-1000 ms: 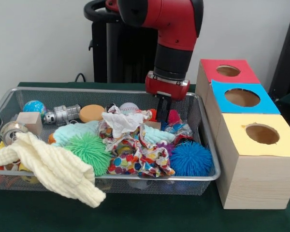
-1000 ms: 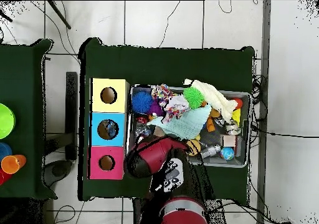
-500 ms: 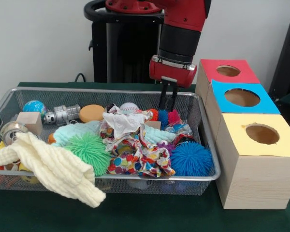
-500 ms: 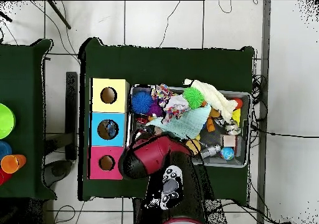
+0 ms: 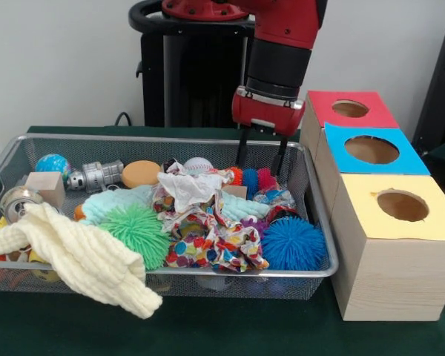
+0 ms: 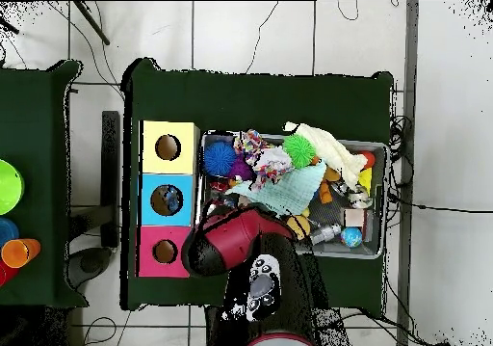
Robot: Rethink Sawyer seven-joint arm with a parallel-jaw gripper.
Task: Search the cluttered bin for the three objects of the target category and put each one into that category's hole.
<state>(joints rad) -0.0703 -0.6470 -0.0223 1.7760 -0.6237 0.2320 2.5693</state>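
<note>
The wire mesh bin [image 5: 316, 222] sits on the dark green table [image 5: 208, 330], full of toys and cloths. A blue spiky rubber ball [image 5: 293, 243] lies at its front corner, close to the boxes, and a green spiky rubber ball [image 5: 138, 233] lies beside a knitted cream cloth [image 5: 78, 256]. The red and black gripper [image 5: 260, 159] hangs over the bin's back part. Its two thin black fingers [image 5: 281, 157] are spread apart and hold nothing. Beside the bin stand three wooden boxes with round holes: a yellow-topped box [image 5: 400, 205], a blue-topped box [image 5: 371, 150] and a red-topped box [image 5: 350, 109].

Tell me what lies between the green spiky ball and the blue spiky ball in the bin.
In the front view, crumpled polka-dot wrapping paper fills the stretch between the green spiky ball and the blue spiky ball.
</note>
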